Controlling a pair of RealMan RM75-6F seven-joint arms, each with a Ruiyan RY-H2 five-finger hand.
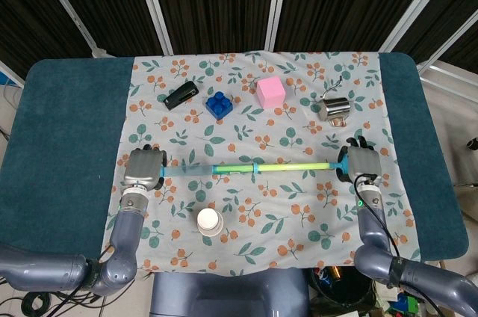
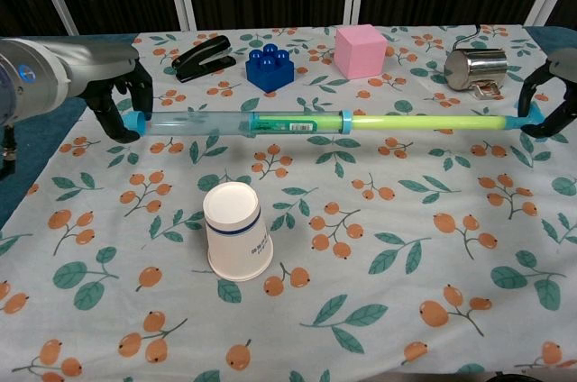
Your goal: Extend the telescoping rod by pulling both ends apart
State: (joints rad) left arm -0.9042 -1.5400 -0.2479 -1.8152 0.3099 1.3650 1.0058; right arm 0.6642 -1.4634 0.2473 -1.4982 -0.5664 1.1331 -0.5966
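Note:
The telescoping rod [image 1: 250, 168] [image 2: 297, 122] hangs level above the flowered cloth, drawn out long. Its left stretch is a clear pale-blue tube, its right stretch a thin green rod, with blue collars between. My left hand [image 1: 144, 168] [image 2: 115, 96] grips the rod's left end cap. My right hand [image 1: 361, 162] [image 2: 547, 103] grips the blue cap at the right end. Both hands have their fingers wrapped around the ends.
A white paper cup [image 1: 210, 221] [image 2: 237, 230] stands upside down just in front of the rod. Behind it lie a black stapler [image 1: 181, 95], a blue toy brick [image 1: 219, 104], a pink cube [image 1: 269, 91] and a metal cup [image 1: 334, 108] on its side.

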